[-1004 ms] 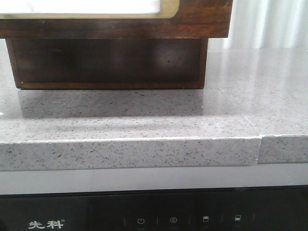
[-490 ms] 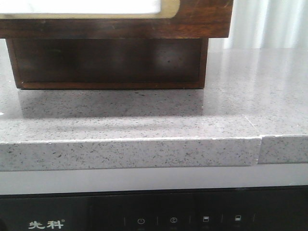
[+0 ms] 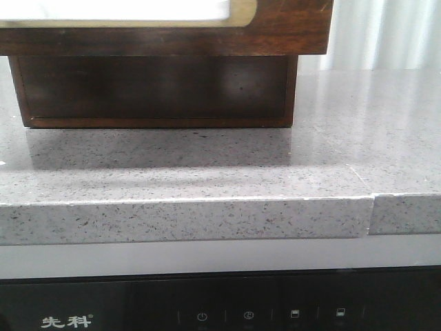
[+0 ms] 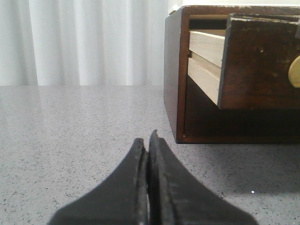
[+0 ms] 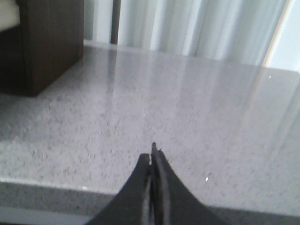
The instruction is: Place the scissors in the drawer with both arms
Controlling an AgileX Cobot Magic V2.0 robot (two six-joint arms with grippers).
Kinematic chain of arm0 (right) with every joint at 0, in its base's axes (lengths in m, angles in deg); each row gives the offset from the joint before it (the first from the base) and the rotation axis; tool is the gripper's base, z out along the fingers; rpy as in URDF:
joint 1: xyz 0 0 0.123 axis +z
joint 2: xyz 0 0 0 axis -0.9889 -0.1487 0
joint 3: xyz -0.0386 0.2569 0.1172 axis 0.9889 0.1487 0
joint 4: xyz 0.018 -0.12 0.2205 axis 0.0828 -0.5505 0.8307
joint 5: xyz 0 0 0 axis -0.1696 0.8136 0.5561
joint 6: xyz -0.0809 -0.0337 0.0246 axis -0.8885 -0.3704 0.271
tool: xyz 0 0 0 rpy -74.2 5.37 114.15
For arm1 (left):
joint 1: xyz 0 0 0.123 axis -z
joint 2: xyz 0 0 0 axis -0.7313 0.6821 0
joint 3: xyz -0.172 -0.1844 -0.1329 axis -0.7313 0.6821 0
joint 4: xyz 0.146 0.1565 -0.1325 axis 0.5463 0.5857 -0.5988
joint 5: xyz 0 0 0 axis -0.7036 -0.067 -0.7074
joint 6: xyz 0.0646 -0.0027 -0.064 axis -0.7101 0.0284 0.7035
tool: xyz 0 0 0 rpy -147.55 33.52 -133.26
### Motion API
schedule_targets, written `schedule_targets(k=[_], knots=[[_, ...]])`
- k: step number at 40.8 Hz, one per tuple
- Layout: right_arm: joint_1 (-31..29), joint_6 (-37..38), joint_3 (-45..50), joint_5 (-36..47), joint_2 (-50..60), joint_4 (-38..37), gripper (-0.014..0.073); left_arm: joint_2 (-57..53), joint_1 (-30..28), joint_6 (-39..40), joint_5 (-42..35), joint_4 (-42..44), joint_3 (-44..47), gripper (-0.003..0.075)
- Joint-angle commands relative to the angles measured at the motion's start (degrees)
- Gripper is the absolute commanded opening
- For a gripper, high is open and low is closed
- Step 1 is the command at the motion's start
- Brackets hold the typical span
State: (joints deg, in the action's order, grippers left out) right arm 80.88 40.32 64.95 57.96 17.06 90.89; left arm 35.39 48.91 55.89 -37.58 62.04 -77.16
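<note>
The drawer, dark brown with a white panel in a pale gold frame, stands pulled out of the wooden cabinet at the top of the front view. In the left wrist view the drawer juts out of the cabinet, showing its pale wood side. My left gripper is shut and empty, low over the counter, short of the cabinet's corner. My right gripper is shut and empty near the counter's front edge, apart from the cabinet. The scissors are out of view. Neither gripper shows in the front view.
The grey speckled countertop has a seam near its front right. A black appliance panel lies below the front edge. White curtains hang behind the counter.
</note>
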Motion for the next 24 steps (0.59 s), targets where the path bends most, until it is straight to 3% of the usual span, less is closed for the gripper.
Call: schedule_targets(k=[1, 6, 24], knots=[[-0.1, -0.5, 1.3, 7.5, 1.0, 0.1, -0.0069, -1.0, -0.1, 0.6, -4.6, -0.6, 1.5, -0.002], [1.6, -0.5, 4.4, 12.3, 1.0, 0.1, -0.0069, -1.0, -0.1, 0.6, -4.6, -0.6, 1.5, -0.002], [1.4, -0.5, 4.2, 13.4, 1.0, 0.1, -0.0069, -1.0, -0.1, 0.6, -4.6, -0.6, 1.5, -0.002]])
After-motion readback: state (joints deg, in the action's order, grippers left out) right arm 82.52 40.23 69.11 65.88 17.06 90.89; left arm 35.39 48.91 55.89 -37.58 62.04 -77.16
